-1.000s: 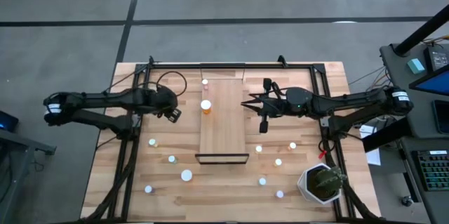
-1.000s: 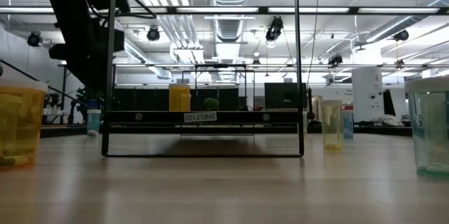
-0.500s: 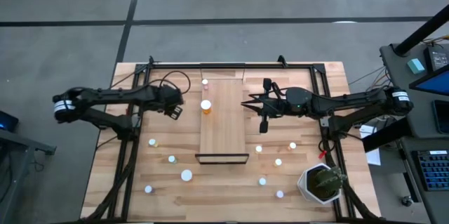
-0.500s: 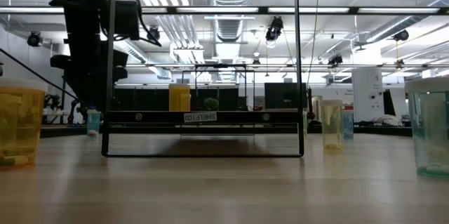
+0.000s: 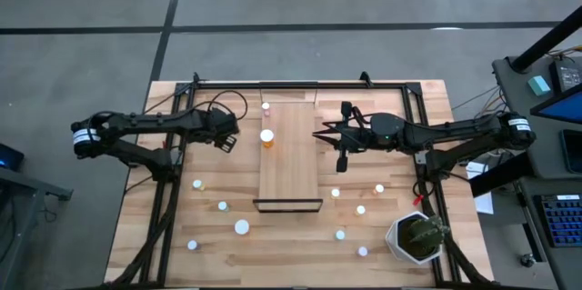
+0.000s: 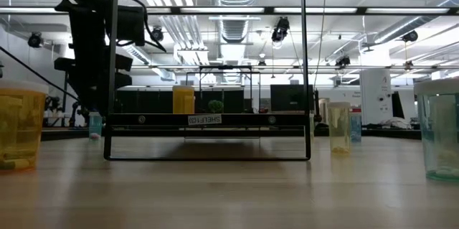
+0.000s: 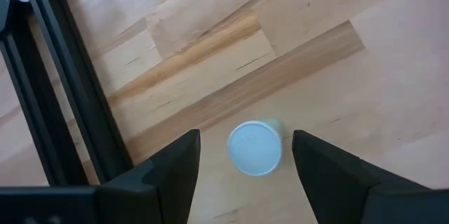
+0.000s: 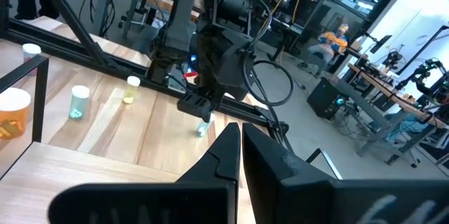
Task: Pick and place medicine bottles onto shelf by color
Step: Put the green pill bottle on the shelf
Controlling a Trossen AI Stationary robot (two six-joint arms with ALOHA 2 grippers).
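Wooden slatted desk (image 5: 218, 254) with a black metal frame (image 5: 300, 84) round it. Long light-wood shelf (image 5: 289, 167) lies along the desk middle, thin dark rail (image 5: 287, 204) at its near end. Potted green plant (image 5: 416, 235) at the desk's right near corner.

Left arm reaches in from the left edge; left hand (image 5: 225, 144) hovers over the desk just left of the shelf, fingers (image 7: 168, 175) partly open with nothing held. Directly below, framed between them in the wrist view, stands a small pale bottle with white cap (image 7: 255, 148), upright on the desk, untouched.

Right arm comes in from the right edge; right hand (image 5: 340, 159) sits just right of the shelf, fingers (image 8: 231, 155) pressed together, empty.

On the shelf: one orange bottle with white cap (image 5: 267, 137) near its left edge, far half. A small bottle (image 5: 265, 105) stands on the shelf near its far left corner.

Remaining medicine bottles still on the desk: a loose group left of the shelf incl. a larger white-capped one (image 5: 241, 227), another group right of the shelf (image 5: 360, 209).
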